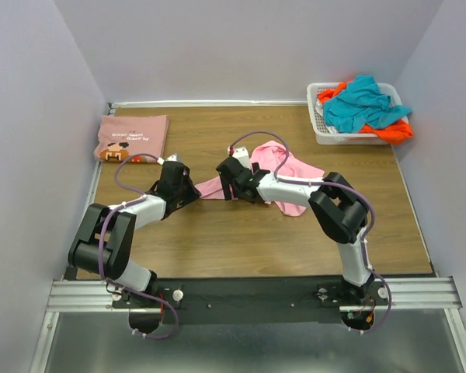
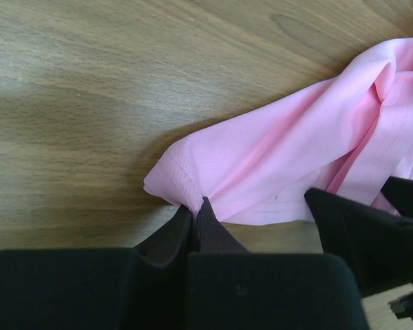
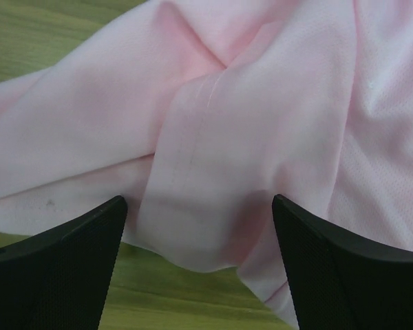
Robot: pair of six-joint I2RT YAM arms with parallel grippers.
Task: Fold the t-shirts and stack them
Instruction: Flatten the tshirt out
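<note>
T-shirts lie in three places on your brown wooden tabletop (image 1: pixel 256 241). At the far-left corner you have a folded dusty-pink t-shirt (image 1: pixel 132 137) with a brown-orange pixel print, lying flat beside the left edge.

Moving right, your left gripper (image 2: pixel 197 210) sits left of the table's middle. Its black fingers are pressed together on a hemmed corner of the plain light-pink cloth t-shirt (image 1: pixel 295 175), pinching that corner just over the wood. From there the shirt runs as a narrow, drawn-out strip toward the middle of the table. It then spreads into a crumpled, creased heap right of centre, partly under your right arm.

Your right gripper (image 3: pixel 199 206) is at the table's middle, close to the left one. Its two dark fingers stand wide apart, with a stitched fold of the pink cloth lying between and beneath them. You cannot tell from the wrist view whether the fingertips touch the fabric.

At the far-right corner stands a white slatted plastic basket (image 1: pixel 318 128). A rumpled teal t-shirt (image 1: pixel 361 105) is piled on top, with an orange t-shirt (image 1: pixel 396 130) spilling over the basket's right rim.
</note>
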